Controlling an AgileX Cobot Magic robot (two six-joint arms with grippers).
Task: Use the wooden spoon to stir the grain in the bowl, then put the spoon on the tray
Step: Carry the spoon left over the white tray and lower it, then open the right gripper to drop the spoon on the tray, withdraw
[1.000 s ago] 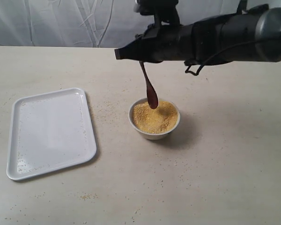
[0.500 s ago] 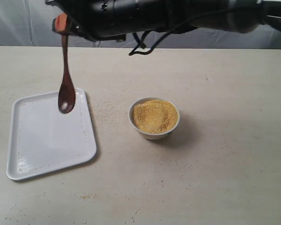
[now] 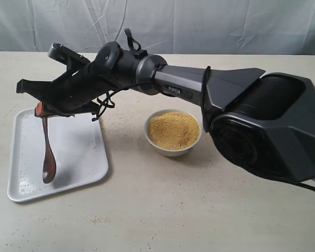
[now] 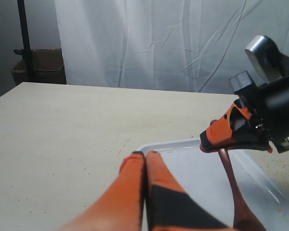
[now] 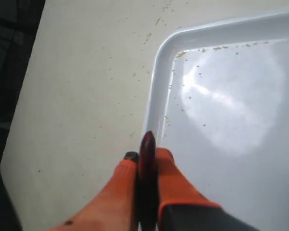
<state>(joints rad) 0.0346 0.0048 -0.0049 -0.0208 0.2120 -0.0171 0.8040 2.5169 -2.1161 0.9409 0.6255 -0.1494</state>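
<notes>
The right arm reaches across to the left, where my right gripper [image 3: 40,109] is shut on the handle of the wooden spoon [image 3: 47,155]. The spoon hangs head-down over the white tray [image 3: 86,163], its head close to the tray's near left part. Seen from the right wrist, the spoon [image 5: 147,159] is pinched between the orange fingers over the tray's corner [image 5: 159,62]. The white bowl [image 3: 173,148] with yellow grain [image 3: 173,129] stands right of the tray. My left gripper [image 4: 145,155] is shut on nothing, near the tray [image 4: 192,163], and also sees the right gripper [image 4: 221,137] with the spoon [image 4: 233,187].
Loose grains lie scattered on the beige table [image 3: 163,210] around the bowl and on the tray. A white curtain [image 3: 199,26] hangs behind the table. The right arm's dark body [image 3: 252,131] spans the middle and right of the scene.
The right gripper carried the spoon from above the bowl leftward to over the tray, then lowered it so the spoon head hangs near the tray's near left area.
</notes>
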